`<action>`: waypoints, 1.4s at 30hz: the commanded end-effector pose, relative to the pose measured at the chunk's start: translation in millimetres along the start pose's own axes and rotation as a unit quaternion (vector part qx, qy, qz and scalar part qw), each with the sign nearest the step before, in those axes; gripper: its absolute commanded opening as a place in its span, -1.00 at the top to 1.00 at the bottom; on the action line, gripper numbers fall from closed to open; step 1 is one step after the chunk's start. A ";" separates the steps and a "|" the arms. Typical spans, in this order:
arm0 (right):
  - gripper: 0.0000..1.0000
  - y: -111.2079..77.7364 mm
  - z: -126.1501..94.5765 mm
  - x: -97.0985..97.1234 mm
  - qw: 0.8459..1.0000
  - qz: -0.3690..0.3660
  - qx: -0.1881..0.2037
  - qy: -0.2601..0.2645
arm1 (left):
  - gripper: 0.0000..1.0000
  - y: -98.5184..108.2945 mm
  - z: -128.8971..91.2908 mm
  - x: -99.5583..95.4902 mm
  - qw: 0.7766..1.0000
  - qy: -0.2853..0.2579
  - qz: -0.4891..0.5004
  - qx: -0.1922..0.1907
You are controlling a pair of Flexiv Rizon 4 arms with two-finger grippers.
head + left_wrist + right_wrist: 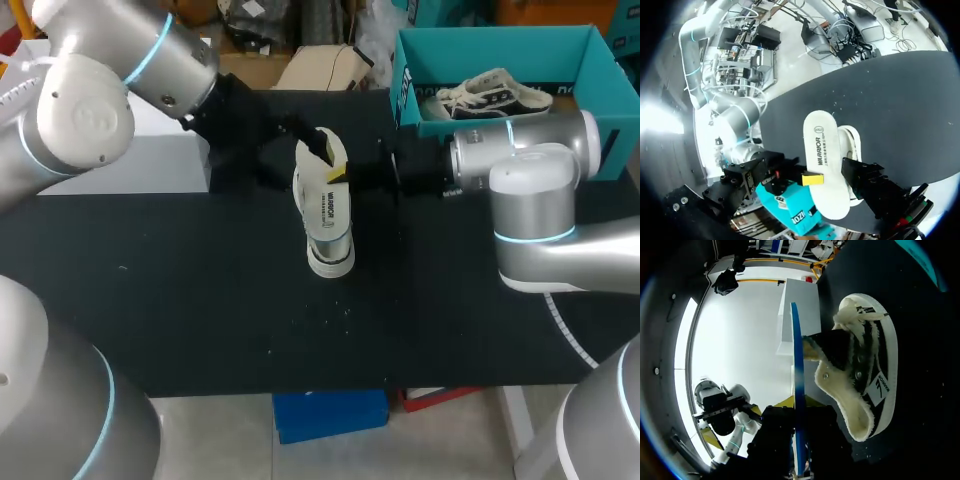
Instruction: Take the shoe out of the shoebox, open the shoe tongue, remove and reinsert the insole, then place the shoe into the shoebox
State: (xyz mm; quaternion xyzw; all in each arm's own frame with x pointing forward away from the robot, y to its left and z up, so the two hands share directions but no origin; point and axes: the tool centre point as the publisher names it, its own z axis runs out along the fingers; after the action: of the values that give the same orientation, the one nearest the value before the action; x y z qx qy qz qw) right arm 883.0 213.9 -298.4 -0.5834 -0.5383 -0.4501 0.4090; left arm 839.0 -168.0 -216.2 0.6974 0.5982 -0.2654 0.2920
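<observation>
A white and black shoe (330, 240) rests on the black table (200, 300), its opening turned toward my right gripper (338, 178). That gripper is shut on the white insole (822, 165), which shows edge-on as a thin blue strip (797, 380) against the shoe (865, 375). Whether the insole's far end sits inside the shoe is hidden. My left gripper (308, 140) hangs open above the shoe and insole, touching neither. The teal shoebox (590, 60) stands at the back right.
A second shoe (490, 95) lies inside the shoebox. A pale grey box (150, 160) stands at the table's back left, close behind my left arm. The front half of the table has bare black surface.
</observation>
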 end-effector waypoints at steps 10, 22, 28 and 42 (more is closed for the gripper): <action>1.00 -0.4 0.7 0.0 1.000 0.000 -0.001 0.000 | -1.00 -3.1 9.4 21.0 0.983 -0.179 -0.017 -0.027; 1.00 -0.4 0.7 0.0 1.000 0.000 -0.001 0.000 | -1.00 -8.0 8.8 35.2 0.958 -0.275 -0.026 -0.080; 1.00 -0.4 0.7 0.0 1.000 0.000 -0.001 0.000 | -1.00 -8.0 8.8 35.2 0.958 -0.275 -0.026 -0.080; 1.00 -0.4 0.7 0.0 1.000 0.000 -0.001 0.000 | -1.00 -5.0 19.0 48.0 0.939 -0.320 -0.039 -0.119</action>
State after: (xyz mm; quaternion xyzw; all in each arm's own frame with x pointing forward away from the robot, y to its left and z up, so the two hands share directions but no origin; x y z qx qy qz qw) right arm 883.0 213.8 -298.4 -0.5835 -0.5383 -0.4500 0.4089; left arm 841.9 -146.1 -257.5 0.5205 0.5302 -0.4103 0.5287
